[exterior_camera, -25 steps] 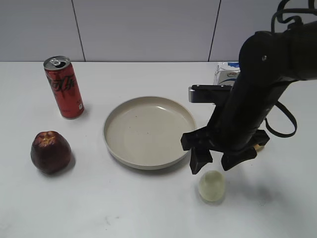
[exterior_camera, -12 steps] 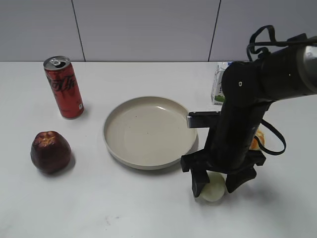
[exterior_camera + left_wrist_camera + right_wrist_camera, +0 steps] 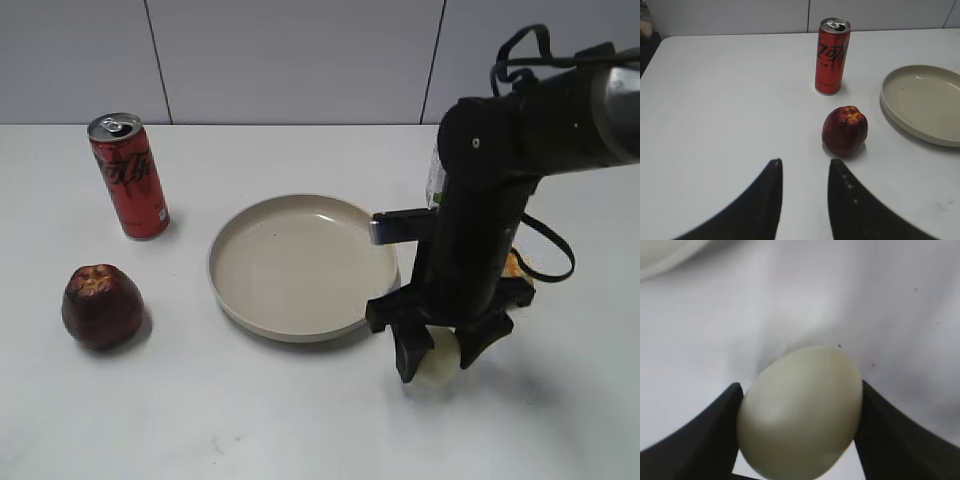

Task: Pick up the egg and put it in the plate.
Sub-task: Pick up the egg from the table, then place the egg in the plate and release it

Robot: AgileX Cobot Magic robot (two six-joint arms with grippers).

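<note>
The egg [image 3: 437, 366] is small, pale cream and glossy, and is held a little above the white table just in front of the plate's right edge. My right gripper [image 3: 438, 360] points straight down over it, one black finger on each side. In the right wrist view the egg [image 3: 800, 410] fills the gap and both fingers [image 3: 715, 430] press against its sides. The plate [image 3: 300, 265] is a wide beige dish at the table's middle; its rim also shows in the right wrist view [image 3: 660, 255]. My left gripper [image 3: 804, 167] is open and empty, out of the exterior view.
A red soda can [image 3: 130, 175] stands at the back left and a dark red apple [image 3: 102, 305] lies left of the plate. A white carton [image 3: 436, 180] and an orange thing [image 3: 517, 268] sit behind my right arm.
My right gripper has come down from above the egg to just above the table, and its fingers have closed onto the egg's sides. The left gripper's earlier state is not shown.
</note>
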